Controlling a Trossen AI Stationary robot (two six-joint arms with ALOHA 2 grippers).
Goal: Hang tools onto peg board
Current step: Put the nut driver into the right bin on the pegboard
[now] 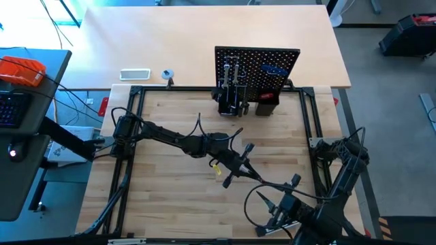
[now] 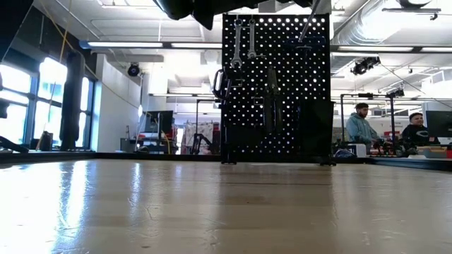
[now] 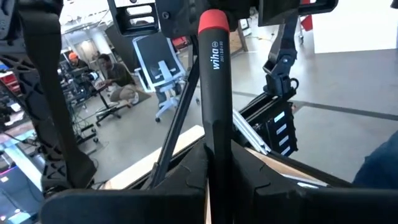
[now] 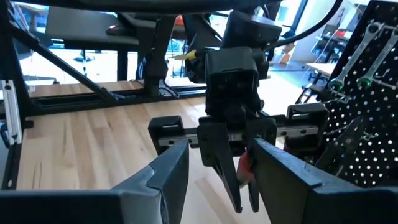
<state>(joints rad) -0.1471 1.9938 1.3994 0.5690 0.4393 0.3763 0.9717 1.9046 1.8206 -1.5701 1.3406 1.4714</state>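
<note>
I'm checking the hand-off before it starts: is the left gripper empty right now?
No: in the left wrist view the left gripper is shut on a black screwdriver with a red cap, its handle standing between the fingers.

Light wood-plank tabletop [image 1: 170,197], boxed in by a black rail frame [image 1: 133,129]. Peg board [image 1: 262,68] stands upright at the far edge, black holder boxes [image 1: 267,107] at its base touching the wood.
</note>
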